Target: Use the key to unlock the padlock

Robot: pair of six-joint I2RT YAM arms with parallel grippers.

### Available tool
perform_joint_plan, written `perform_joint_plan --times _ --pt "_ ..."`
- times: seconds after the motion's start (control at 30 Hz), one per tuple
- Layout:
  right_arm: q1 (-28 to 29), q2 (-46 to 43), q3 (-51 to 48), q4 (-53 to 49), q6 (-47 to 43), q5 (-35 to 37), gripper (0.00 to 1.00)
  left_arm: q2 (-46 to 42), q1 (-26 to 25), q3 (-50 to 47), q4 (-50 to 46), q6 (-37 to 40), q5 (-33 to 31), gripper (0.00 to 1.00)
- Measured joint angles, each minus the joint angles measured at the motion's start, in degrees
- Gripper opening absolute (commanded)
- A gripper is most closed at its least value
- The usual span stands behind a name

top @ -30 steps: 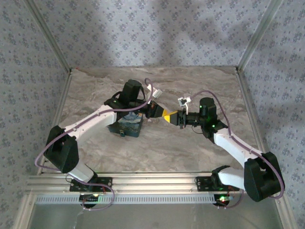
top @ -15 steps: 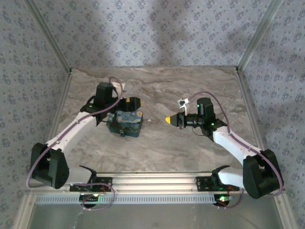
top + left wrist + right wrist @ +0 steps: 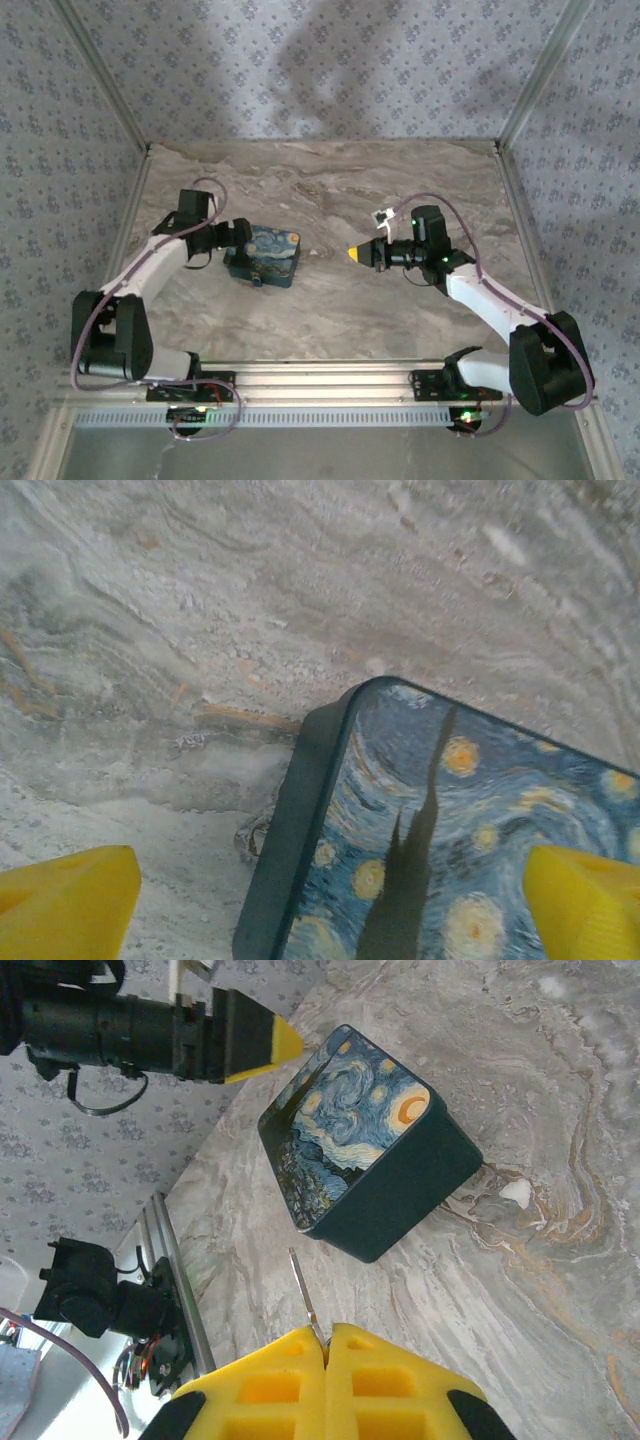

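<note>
A dark blue box with yellow swirls lies flat on the marble table left of centre, the padlock a small dark nub [image 3: 258,282] on its near edge. My left gripper [image 3: 236,236] sits at the box's left end. In the left wrist view it stands open [image 3: 325,910], wide, over the box's [image 3: 450,820] edge. My right gripper [image 3: 356,253] hovers to the right, apart from the block. In the right wrist view it is shut [image 3: 327,1345] on the key [image 3: 303,1295], a slim grey blade pointing toward the box [image 3: 360,1150].
Patterned walls and metal corner posts [image 3: 525,90] close in the table on three sides. An aluminium rail [image 3: 320,380] carrying both arm bases runs along the near edge. Bare marble [image 3: 330,310] lies between the padlock and the rail.
My left arm has pulled back leftward from above the box, uncovering it, and now sits at its left end. The right gripper with the key has barely moved.
</note>
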Motion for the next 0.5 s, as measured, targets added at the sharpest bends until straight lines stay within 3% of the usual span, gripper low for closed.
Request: perform_joint_plan --times 0.27,0.5 --pt "0.37 0.20 0.33 -0.76 -0.07 0.28 0.00 7.34 -0.59 1.33 2.89 0.83 6.32 0.71" --pt "0.55 0.22 0.35 -1.25 -0.28 0.76 0.00 15.13 -7.10 7.56 7.65 -0.17 8.92 0.63"
